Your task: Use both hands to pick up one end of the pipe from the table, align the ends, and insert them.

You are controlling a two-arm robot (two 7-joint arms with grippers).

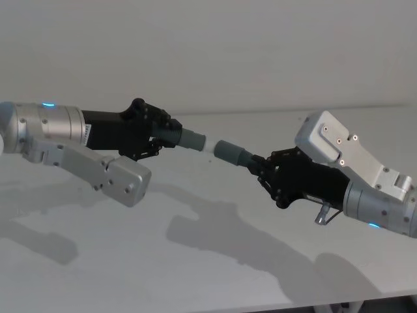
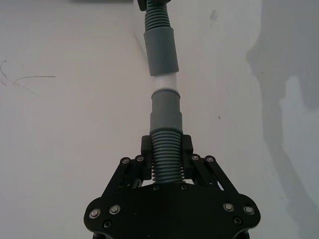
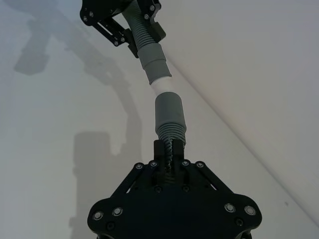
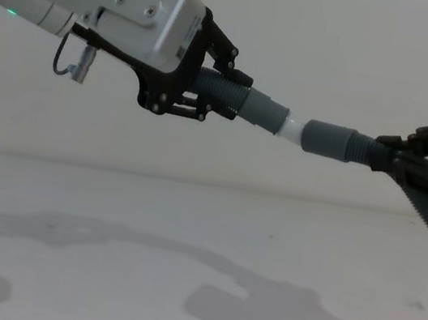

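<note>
1. Head view first: the left gripper (image 1: 158, 135) reaches in from the left edge of the frame, fingers clamped on the ribbed part of one pipe piece (image 1: 177, 136), well above the table (image 1: 215, 274).
2. Its grey cuff (image 1: 192, 139) juts toward frame centre and ends in a narrower white tip (image 1: 208, 145).
3. From the lower right of the same frame comes the right gripper (image 1: 266, 171), closed on the ribbed section of the second pipe piece (image 1: 251, 160), with its own smooth cuff (image 1: 228, 151) pointing up and left.
4. Both ends sit just left of frame centre, nearly in line; the white tip is at the mouth of the other cuff, and whether it has entered I cannot tell.
5. Chest view, side on: both pieces are in the air across the upper middle of the frame, white tip (image 4: 290, 129) between the two grey cuffs, shadows thrown on the table (image 4: 202, 232) below.
6. Left wrist view: fingers (image 2: 147, 149) pinch the ribbed hose (image 2: 166, 154) right behind the cuff, the far cuff (image 2: 161, 51) straight ahead.
7. Right wrist view: same story mirrored, the gripper (image 3: 168, 159) holds ribbed hose, and the white-tipped end (image 3: 162, 85) is angled slightly against the near cuff (image 3: 168, 112).
</note>
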